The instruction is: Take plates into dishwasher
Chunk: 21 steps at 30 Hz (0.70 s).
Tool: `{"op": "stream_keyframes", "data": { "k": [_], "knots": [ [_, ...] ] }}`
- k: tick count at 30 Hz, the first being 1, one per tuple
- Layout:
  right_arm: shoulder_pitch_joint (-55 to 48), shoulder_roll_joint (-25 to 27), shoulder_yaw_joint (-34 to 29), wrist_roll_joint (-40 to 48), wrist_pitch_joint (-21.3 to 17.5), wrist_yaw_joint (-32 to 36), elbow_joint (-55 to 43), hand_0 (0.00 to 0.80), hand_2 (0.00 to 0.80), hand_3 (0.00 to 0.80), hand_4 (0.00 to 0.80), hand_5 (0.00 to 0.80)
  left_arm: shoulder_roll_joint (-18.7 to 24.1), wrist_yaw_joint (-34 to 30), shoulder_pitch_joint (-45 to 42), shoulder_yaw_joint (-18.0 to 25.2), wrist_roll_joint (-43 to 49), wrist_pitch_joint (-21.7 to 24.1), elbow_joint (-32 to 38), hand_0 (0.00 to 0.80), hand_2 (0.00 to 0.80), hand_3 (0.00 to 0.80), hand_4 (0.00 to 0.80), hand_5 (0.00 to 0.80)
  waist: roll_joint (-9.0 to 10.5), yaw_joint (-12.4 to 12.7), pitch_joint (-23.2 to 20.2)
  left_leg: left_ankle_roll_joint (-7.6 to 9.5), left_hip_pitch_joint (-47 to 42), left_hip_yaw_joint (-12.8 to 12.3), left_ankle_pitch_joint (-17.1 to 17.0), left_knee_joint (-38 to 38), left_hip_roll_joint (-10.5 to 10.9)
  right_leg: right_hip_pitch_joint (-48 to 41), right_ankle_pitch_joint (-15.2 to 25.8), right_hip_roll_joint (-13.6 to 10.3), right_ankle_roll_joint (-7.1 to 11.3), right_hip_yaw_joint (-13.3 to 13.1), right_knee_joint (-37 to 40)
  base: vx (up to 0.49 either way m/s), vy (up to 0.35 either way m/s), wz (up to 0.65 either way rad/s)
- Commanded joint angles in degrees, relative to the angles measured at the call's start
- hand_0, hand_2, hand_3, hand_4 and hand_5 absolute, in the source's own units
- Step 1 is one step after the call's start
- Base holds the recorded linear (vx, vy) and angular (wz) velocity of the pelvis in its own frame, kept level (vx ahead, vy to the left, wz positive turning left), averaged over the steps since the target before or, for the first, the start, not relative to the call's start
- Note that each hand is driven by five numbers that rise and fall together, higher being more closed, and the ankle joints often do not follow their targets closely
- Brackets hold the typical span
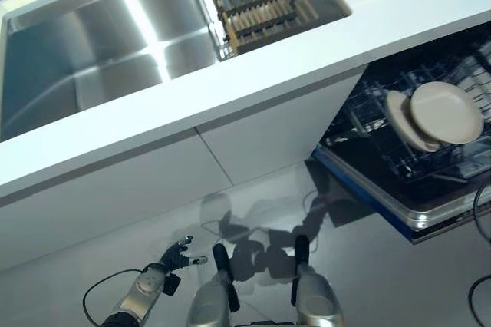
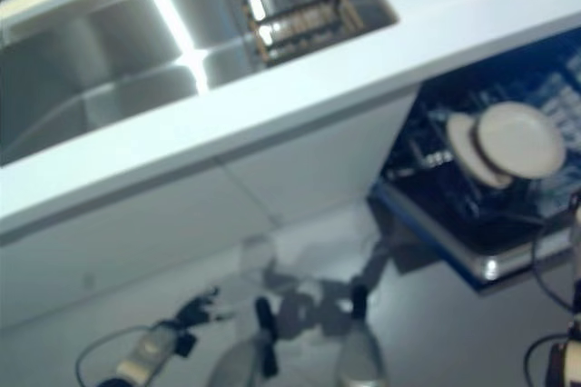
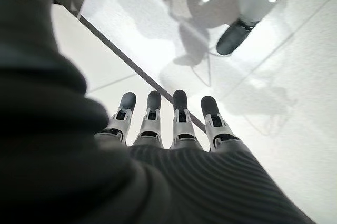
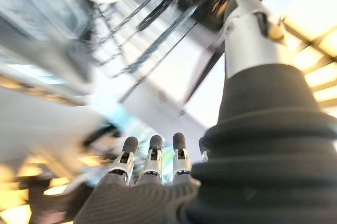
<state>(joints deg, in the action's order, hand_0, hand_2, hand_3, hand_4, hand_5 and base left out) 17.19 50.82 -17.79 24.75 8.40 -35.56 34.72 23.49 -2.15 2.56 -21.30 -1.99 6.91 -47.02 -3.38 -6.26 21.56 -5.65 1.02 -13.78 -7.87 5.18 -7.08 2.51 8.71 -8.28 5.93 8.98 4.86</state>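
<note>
Two cream plates (image 1: 437, 116) stand on edge, overlapping, in the dark wire rack (image 1: 406, 150) of the open dishwasher (image 1: 399, 204) at three o'clock in the head view. The rack's far right side runs out of frame, so how far it goes is not shown. The dishwasher's blue-edged lip sticks out over the pale floor (image 1: 115, 258), just under the white desk (image 1: 307, 58).

Left robot hand (image 1: 178, 254) hangs low at seven o'clock, well apart from the plates, above the floor. Its wrist view shows the fingers (image 3: 152, 111) straight in a row, nothing between them: open and empty.

Right robot hand (image 4: 152, 155) is barely caught at the right edge of the head view. Its own wrist view shows straight fingers holding nothing, with the rack wires and a cream plate rim beyond them, smeared and hard to read. How near the hand is to the rack cannot be told.

Up at eleven o'clock sits the steel sink (image 1: 92, 43), with a wooden drying rack (image 1: 257, 1) at twelve, cut off at the top. Open floor lies from six to eight o'clock.
</note>
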Motion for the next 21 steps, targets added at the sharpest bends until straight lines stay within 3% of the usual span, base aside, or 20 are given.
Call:
{"op": "stream_keyframes", "data": {
  "k": [1, 8, 11, 14, 19, 21],
  "knots": [
    [-3.2, -0.5, -3.5, 6.8, -6.3, -2.7, 1.1, 0.000, 0.000, 0.000, 0.000, 0.000, 0.4, 1.4, 0.5, -1.3, -0.9, 0.4, -3.1, 0.000, 0.000, 0.000, 0.000, 0.000, 2.76, -0.2, -4.1, 0.36, -2.9, -2.7, 5.9, -0.2, 0.7, 1.2, -4.0, -0.2, 1.44, 1.2, -3.7, 0.023, 0.039, -0.19],
    [-9.0, -6.3, -6.7, 16.1, -9.5, -2.0, 4.5, 0.000, 0.000, 0.000, 0.000, 0.000, 2.0, 0.8, 1.8, -0.4, -0.2, -0.2, -4.3, 0.000, 0.000, 0.000, 0.000, 0.000, 3.56, -1.4, -4.8, 1.23, -3.1, -4.1, 6.5, -0.2, 0.9, 1.5, -3.2, -0.5, 2.59, 0.3, -3.9, -0.021, 0.013, -0.15],
    [-9.3, -8.3, -7.0, 21.2, -8.6, 0.3, 6.2, 0.000, 0.000, 0.000, 0.000, 0.000, 2.6, 0.5, 2.6, -0.2, 0.1, 0.0, -4.8, 0.000, 0.000, 0.000, 0.000, 0.000, 3.42, -1.4, -4.3, 1.47, -2.8, -4.2, 6.4, -0.2, 1.0, 2.1, -3.4, -0.7, 2.72, 0.4, -4.7, -0.067, -0.027, -0.18],
    [-7.8, -10.8, -6.4, 28.1, -10.1, 3.9, 10.4, 0.000, 0.000, 0.000, 0.000, 0.000, 3.0, 0.4, 4.6, -0.8, -0.1, -0.1, -5.0, 0.000, 0.000, 0.000, 0.000, 0.000, 2.70, -0.6, -3.3, 1.73, -1.8, -3.7, 6.0, -0.2, 1.1, 2.9, -3.7, -0.7, 2.36, 0.6, -5.3, -0.092, -0.077, -0.10],
    [-6.2, -12.6, -5.0, 31.8, -11.4, 5.5, 13.6, 0.000, 0.000, 0.000, 0.000, 0.000, 2.4, 0.8, 6.2, -2.0, -0.5, 0.6, -5.3, 0.000, 0.000, 0.000, 0.000, 0.000, 1.20, 0.0, -1.8, 1.60, -0.4, -2.6, 5.4, -0.5, 1.5, 3.9, -4.3, -0.9, 1.64, 1.3, -6.3, -0.066, -0.038, 0.02],
    [-4.9, -13.2, -4.1, 32.7, -12.6, 6.2, 15.0, 0.000, 0.000, 0.000, 0.000, 0.000, 1.6, 1.0, 6.8, -2.6, -1.0, 1.0, -5.4, 0.000, 0.000, 0.000, 0.000, 0.000, -0.26, 0.5, -1.0, 1.39, 0.4, -1.8, 5.0, -0.5, 1.8, 4.2, -4.9, -1.0, 1.14, 1.7, -6.7, -0.050, 0.007, 0.07]
  ]
}}
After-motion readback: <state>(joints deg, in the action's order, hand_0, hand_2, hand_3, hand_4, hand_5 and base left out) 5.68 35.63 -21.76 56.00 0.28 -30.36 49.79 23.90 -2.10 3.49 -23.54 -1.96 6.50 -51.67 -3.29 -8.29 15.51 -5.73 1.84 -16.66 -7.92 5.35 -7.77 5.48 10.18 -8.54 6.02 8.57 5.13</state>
